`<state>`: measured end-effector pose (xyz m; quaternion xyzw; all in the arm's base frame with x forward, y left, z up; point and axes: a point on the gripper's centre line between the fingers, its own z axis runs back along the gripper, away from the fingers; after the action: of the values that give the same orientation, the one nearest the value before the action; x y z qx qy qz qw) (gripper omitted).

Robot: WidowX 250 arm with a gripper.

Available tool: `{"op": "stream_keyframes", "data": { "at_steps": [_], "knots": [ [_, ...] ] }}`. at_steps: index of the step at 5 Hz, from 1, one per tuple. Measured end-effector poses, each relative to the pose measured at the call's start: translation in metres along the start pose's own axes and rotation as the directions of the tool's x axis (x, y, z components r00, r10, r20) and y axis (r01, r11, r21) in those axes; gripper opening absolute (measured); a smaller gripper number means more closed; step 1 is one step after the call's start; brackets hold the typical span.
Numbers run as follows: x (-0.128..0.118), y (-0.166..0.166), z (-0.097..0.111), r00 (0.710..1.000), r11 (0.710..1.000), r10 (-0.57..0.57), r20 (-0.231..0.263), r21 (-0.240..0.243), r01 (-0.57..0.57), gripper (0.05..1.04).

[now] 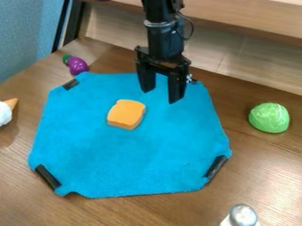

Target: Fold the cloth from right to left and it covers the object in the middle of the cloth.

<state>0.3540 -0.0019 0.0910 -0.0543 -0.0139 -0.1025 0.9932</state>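
Lying spread out on the brown wood-grain bench [265, 163], the blue cloth [141, 159] is taking up the middle of the surface, with black strips [217, 167] showing at its corners. An orange, bread-shaped piece [126, 114] is resting uncovered on it, a little up and left of the cloth's centre. The end effector [160, 96] is hanging over the cloth's upper part, to the right of the orange piece, released and grasping nothing, its two fingers standing apart.

Grain lines are running across the bench, and light is glinting off its right side. Around the cloth, a purple toy vegetable [77, 65] with a green top is sitting near the upper left corner, a white-and-tan item [5, 115] is poking in at the left edge, a green leafy ball [269, 118] is sitting at the right, and a silver-capped container [242, 216] is standing at the bottom right. Behind, a pale panel [230, 53] is rising from the bench below a wooden ledge [254, 24]. At the upper left, a black post [72, 22] is standing beside a blue-grey wall [29, 31].
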Motion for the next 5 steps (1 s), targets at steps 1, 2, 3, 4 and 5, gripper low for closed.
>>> {"op": "stream_keyframes", "data": {
  "at_steps": [1,2,3,4,5],
  "knots": [
    [-0.002,0.000,-0.014,0.999,1.000,0.008,-0.038,-0.012,-0.009,1.000],
    [0.013,-0.034,-0.025,0.998,0.999,-0.048,-0.039,-0.023,0.047,1.000],
    [0.018,-0.074,-0.027,0.995,0.995,-0.096,-0.037,-0.002,0.096,1.000],
    [0.019,-0.087,-0.028,0.997,0.998,-0.068,-0.034,0.011,0.069,1.000],
    [0.015,-0.108,-0.033,0.997,0.998,-0.064,-0.049,0.011,0.065,1.000]
  ]
}}
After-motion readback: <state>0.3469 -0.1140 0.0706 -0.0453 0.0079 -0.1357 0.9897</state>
